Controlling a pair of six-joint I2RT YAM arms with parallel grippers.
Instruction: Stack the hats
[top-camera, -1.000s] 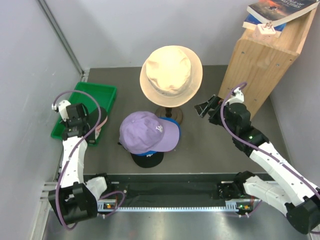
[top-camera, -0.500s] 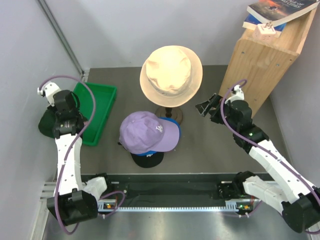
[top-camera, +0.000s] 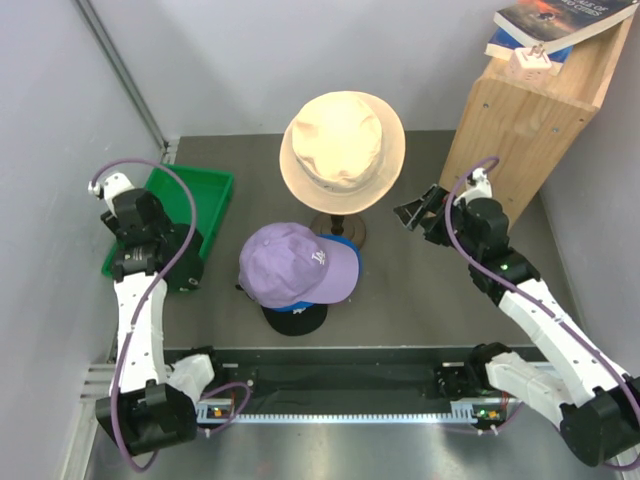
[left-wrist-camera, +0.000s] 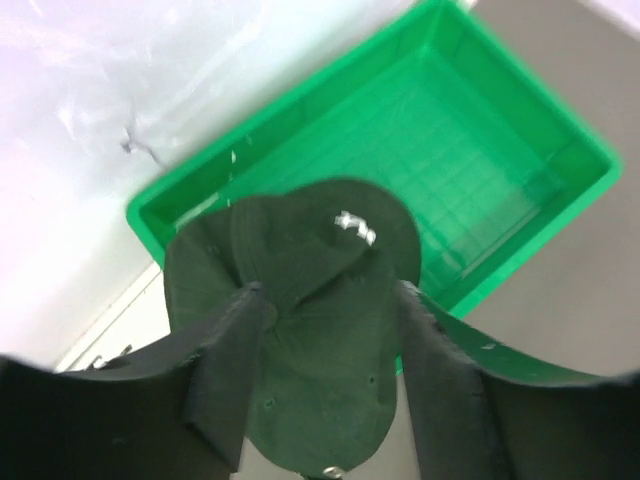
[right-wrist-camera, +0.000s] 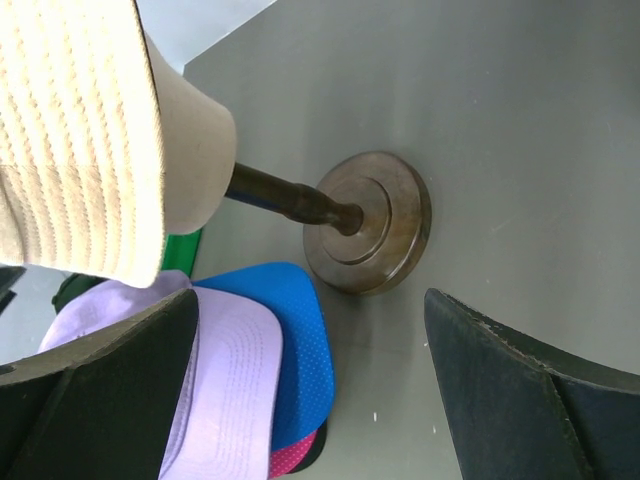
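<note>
A stack of caps lies mid-table: a lavender cap (top-camera: 295, 262) on top, a blue brim (top-camera: 346, 272) under it, a black cap (top-camera: 296, 320) at the bottom. In the right wrist view the lavender brim (right-wrist-camera: 225, 385), the blue brim (right-wrist-camera: 300, 340) and a magenta edge (right-wrist-camera: 298, 455) show. My left gripper (top-camera: 144, 225) is opening, letting go of a dark green cap (left-wrist-camera: 320, 300) above the green tray's near corner; the cap shows in the top view (top-camera: 188, 275). My right gripper (top-camera: 412, 215) is open and empty, to the right of the stack.
A green tray (top-camera: 195, 190) stands at the left by the wall, seen below the dark green cap (left-wrist-camera: 480, 150). A cream bucket hat (top-camera: 342, 150) sits on a wooden stand with a round base (right-wrist-camera: 368, 235) behind the stack. A wooden box (top-camera: 520, 110) with books stands at the back right.
My left gripper rose out of the tray holding the dark green cap, swung left to the wall, then came back right over the tray's near corner. The right arm barely moved.
</note>
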